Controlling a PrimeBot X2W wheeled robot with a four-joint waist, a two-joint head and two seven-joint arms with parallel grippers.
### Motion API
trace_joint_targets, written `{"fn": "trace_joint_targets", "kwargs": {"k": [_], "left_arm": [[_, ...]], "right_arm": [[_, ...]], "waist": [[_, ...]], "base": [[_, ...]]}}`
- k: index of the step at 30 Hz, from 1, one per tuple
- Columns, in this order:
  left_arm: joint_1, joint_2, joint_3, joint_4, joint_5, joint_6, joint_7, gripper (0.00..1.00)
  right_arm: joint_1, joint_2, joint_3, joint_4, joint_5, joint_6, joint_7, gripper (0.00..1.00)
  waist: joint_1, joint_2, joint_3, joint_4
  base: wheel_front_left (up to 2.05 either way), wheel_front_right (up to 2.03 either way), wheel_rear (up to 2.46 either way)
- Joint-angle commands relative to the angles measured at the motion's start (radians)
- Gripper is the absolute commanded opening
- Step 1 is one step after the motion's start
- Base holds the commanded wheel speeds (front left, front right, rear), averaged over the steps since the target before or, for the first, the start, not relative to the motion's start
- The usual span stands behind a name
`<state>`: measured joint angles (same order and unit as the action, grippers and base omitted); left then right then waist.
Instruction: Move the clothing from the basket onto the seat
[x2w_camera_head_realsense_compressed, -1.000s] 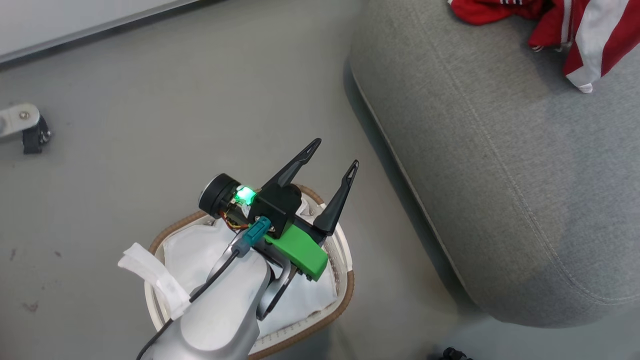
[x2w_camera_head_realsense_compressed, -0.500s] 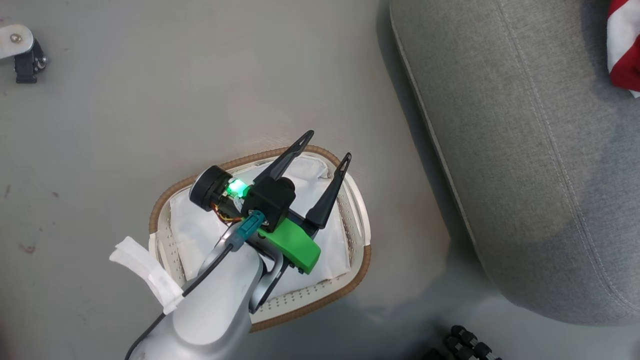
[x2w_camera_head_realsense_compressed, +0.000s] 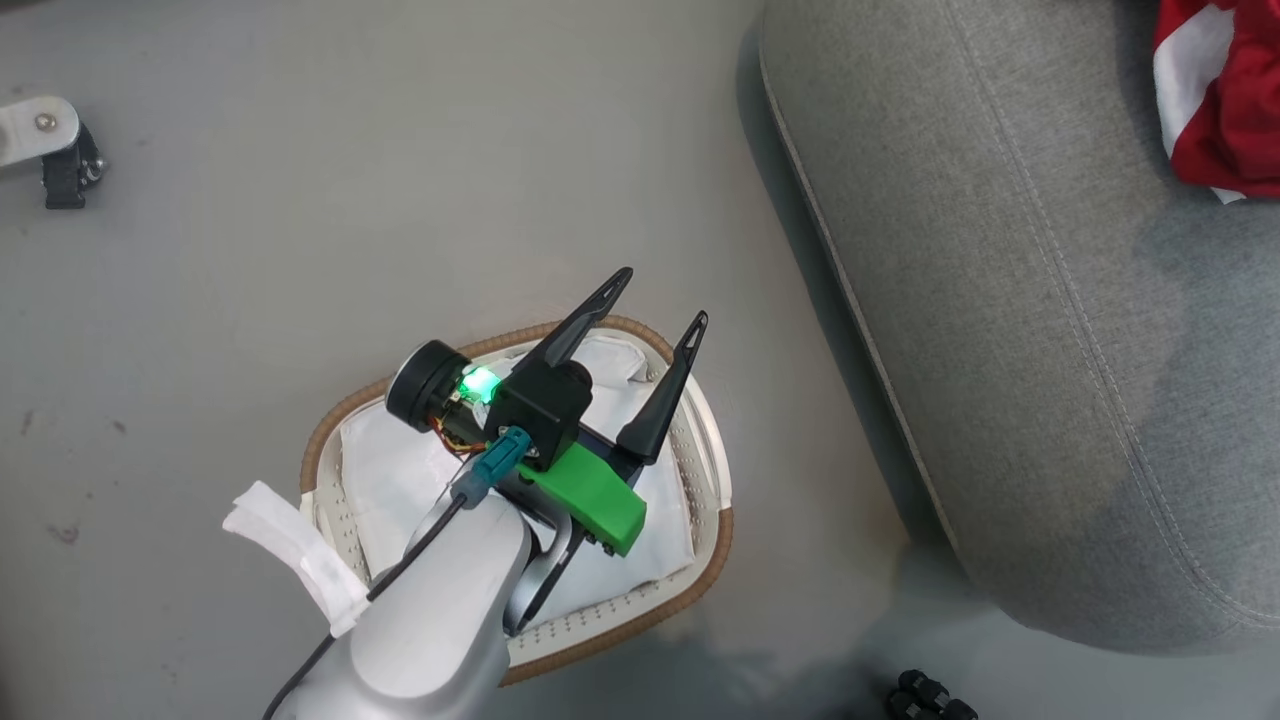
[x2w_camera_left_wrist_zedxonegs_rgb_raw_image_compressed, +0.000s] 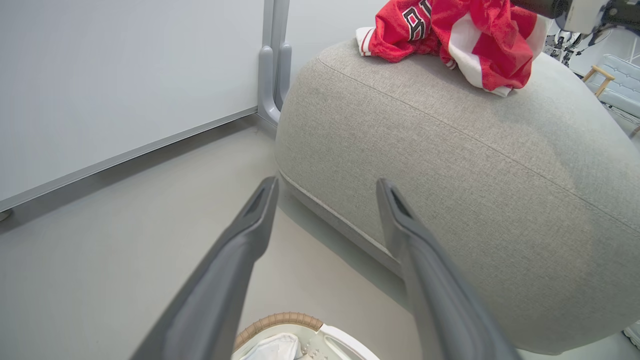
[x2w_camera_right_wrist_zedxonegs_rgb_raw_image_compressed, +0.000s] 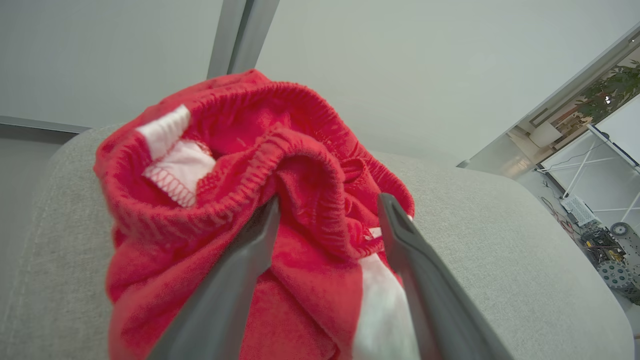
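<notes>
The left gripper (x2w_camera_head_realsense_compressed: 663, 295) is spread and empty, hovering over the small oval white plastic basket (x2w_camera_head_realsense_compressed: 702, 470) with a brown woven rim and white fabric liner (x2w_camera_head_realsense_compressed: 390, 480). The basket sits on the grey floor (x2w_camera_head_realsense_compressed: 300, 250), just beside the large grey fabric seat (x2w_camera_head_realsense_compressed: 1000, 300). The red-and-white basketball clothing (x2w_camera_left_wrist_zedxonegs_rgb_raw_image_compressed: 450, 35) lies bunched on top of the seat. The right gripper (x2w_camera_right_wrist_zedxonegs_rgb_raw_image_compressed: 330, 199) is spread too — fingers straddling a red fold, not clamped.
</notes>
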<state>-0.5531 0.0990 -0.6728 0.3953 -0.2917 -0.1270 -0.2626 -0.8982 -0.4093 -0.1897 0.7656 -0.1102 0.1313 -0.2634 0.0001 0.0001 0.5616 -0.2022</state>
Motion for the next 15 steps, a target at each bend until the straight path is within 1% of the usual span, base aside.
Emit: {"fn": "trace_joint_targets", "kwargs": {"k": [1, 4, 9, 15], "left_arm": [[0.021, -0.003, 0.009, -0.002, -0.007, -0.002, -0.003, 1.0], [0.038, -0.009, 0.025, 0.002, -0.028, -0.002, -0.003, 1.0], [0.072, -0.021, 0.067, -0.006, -0.052, 0.004, -0.003, 1.0], [0.123, -0.032, 0.135, -0.017, -0.064, 0.02, -0.003, 1.0]], "right_arm": [[0.028, 0.0, 0.004, -0.014, -0.005, -0.001, -0.002, 1.0], [0.069, 0.006, 0.017, -0.032, 0.002, -0.001, -0.002, 1.0], [0.117, -0.007, 0.062, -0.046, 0.019, -0.001, -0.002, 1.0], [0.153, -0.012, 0.1, -0.072, 0.042, -0.001, -0.002, 1.0]], "waist": [[-0.0001, -0.0001, -0.042, -0.002], [-0.0001, -0.0001, -0.088, 0.002], [-0.0001, -0.0001, -0.165, 0.017], [-0.0001, -0.0001, -0.261, 0.054]], "base": [[0.0, 0.0, 0.0], [0.0, 0.0, 0.0], [0.0, 0.0, 0.0], [0.0, 0.0, 0.0]]}}
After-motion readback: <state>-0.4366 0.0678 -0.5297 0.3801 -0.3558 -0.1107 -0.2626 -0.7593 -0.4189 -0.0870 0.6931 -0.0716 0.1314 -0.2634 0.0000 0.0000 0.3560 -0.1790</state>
